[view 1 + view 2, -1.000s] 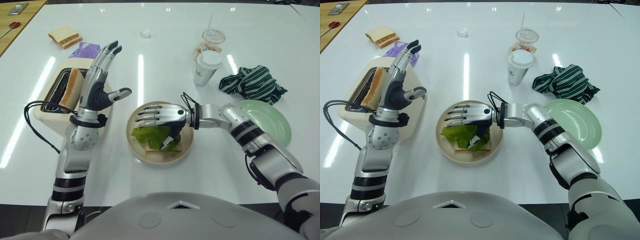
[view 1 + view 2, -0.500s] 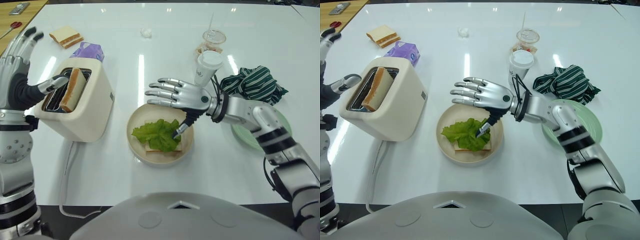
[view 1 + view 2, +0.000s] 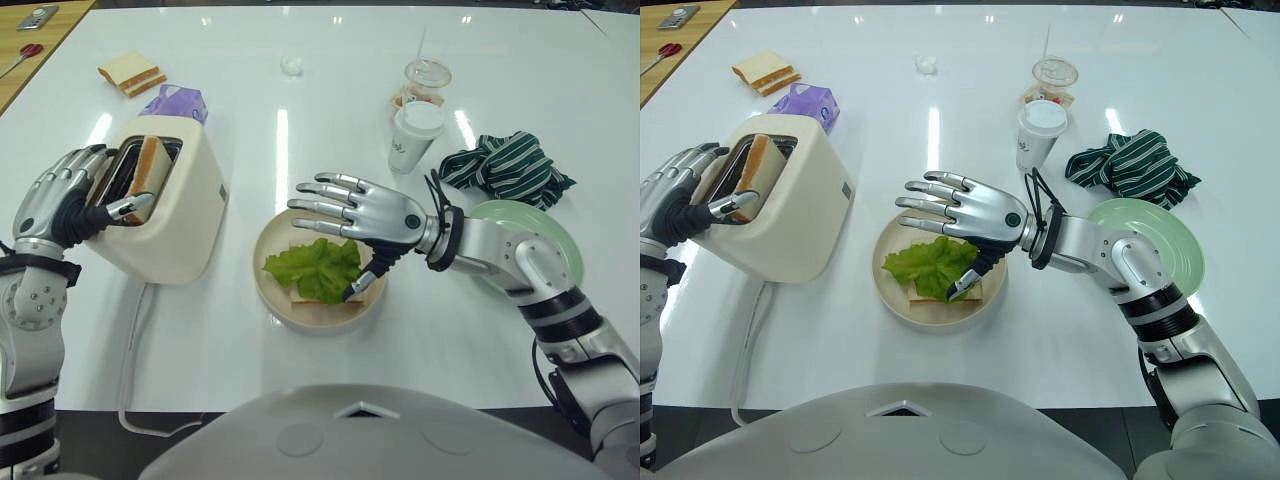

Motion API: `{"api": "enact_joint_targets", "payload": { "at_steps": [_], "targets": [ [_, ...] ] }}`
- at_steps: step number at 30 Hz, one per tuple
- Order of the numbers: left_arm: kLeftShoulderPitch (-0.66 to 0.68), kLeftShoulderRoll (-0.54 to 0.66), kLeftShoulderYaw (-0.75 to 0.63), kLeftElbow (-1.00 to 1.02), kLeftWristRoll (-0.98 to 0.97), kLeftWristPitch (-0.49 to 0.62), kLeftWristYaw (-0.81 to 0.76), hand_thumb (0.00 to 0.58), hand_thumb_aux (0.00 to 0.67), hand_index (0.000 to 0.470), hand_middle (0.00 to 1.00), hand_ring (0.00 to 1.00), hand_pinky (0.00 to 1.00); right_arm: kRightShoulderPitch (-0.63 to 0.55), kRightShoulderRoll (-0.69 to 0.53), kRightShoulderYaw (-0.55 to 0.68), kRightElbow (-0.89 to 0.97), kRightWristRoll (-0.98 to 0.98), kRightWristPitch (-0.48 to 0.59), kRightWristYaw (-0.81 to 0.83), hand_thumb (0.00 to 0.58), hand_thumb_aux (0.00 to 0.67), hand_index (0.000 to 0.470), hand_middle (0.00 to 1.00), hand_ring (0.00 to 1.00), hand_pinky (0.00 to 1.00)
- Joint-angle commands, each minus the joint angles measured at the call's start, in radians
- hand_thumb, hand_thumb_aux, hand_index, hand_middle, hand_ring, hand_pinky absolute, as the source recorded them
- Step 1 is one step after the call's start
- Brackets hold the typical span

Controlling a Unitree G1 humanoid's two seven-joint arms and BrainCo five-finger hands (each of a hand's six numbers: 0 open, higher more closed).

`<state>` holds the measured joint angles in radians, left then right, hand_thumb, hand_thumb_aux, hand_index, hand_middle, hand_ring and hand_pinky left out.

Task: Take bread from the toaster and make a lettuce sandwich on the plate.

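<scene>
Hovering over ruffled lettuce (image 3: pixel 315 268) on the round plate (image 3: pixel 268 296), right hand (image 3: pixel 375 212) splayed wide.

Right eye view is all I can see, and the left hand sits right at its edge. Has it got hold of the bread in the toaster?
Observer: Not that I can tell. From the left eye view the left hand is open at the left end of the toaster, with its thumb lying by the near end of the bread slice. The slice stands in the slot.
Operator: Is its arm lying on the cord?
Observer: No. The forearm comes up from the table's near edge, left of the cord and apart from it.
</scene>
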<state>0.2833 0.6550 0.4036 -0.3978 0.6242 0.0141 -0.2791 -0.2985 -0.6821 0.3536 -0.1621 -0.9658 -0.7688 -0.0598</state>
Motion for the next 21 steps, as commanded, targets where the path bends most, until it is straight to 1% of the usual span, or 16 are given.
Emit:
{"api": "enact_joint_targets", "payload": {
  "at_steps": [1, 8, 12, 21],
  "targets": [
    [0.021, 0.011, -0.028, -0.011, 0.005, 0.007, -0.027, 0.000, 0.000, 0.000, 0.00, 0.00, 0.00, 0.001, 0.007, -0.003, 0.007, -0.011, 0.005, 0.010, 0.000, 0.000, 0.000, 0.00, 0.00, 0.00],
    [0.035, -0.005, 0.013, -0.085, 0.004, 0.016, -0.006, 0.000, 0.000, 0.000, 0.00, 0.00, 0.00, 0.017, 0.015, -0.009, -0.003, -0.003, 0.015, 0.013, 0.000, 0.000, 0.000, 0.00, 0.00, 0.00],
    [0.058, -0.039, 0.043, -0.128, 0.020, 0.022, 0.040, 0.000, 0.000, 0.000, 0.00, 0.00, 0.00, 0.018, 0.022, -0.009, 0.002, 0.001, 0.020, 0.012, 0.000, 0.000, 0.000, 0.00, 0.00, 0.00],
    [0.115, -0.106, -0.042, -0.140, 0.110, 0.002, 0.112, 0.000, 0.000, 0.000, 0.00, 0.00, 0.00, 0.019, 0.043, -0.008, 0.016, -0.003, 0.031, 0.005, 0.000, 0.000, 0.000, 0.00, 0.00, 0.00]
  ]
}}
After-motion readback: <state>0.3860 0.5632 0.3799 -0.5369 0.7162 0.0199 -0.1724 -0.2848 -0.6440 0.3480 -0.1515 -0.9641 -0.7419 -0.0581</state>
